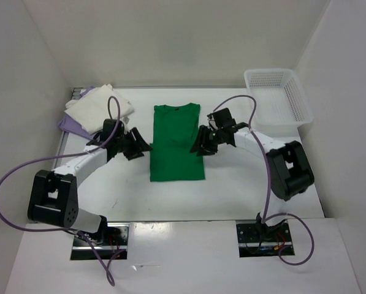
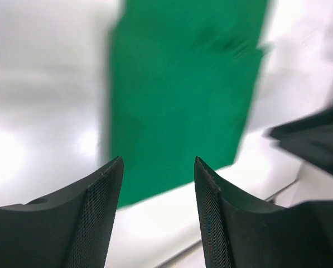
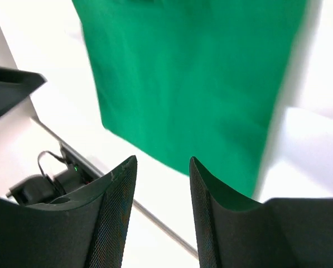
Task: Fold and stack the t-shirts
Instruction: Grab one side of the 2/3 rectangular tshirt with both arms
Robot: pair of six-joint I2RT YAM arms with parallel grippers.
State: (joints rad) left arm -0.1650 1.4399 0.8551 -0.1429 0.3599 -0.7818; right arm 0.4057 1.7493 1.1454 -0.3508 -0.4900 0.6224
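i am holding my left gripper and right gripper with fingers spread, pinching nothing. the green t-shirt is lying flat on the table between them, just beside each.

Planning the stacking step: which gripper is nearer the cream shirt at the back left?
Left. The left gripper is just near-right of the cream shirt; the right gripper lies beyond the green shirt.

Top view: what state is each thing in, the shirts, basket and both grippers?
Bright green cloth t-shirt: lying flat, sleeves folded in.
Lavender purple cloth shirt: bottom of pile, mostly covered.
Cream white cloth shirt: folded, lying on the lavender one.
White plastic mesh basket: upright, looks empty.
Left gripper: open, empty.
Right gripper: open, empty.
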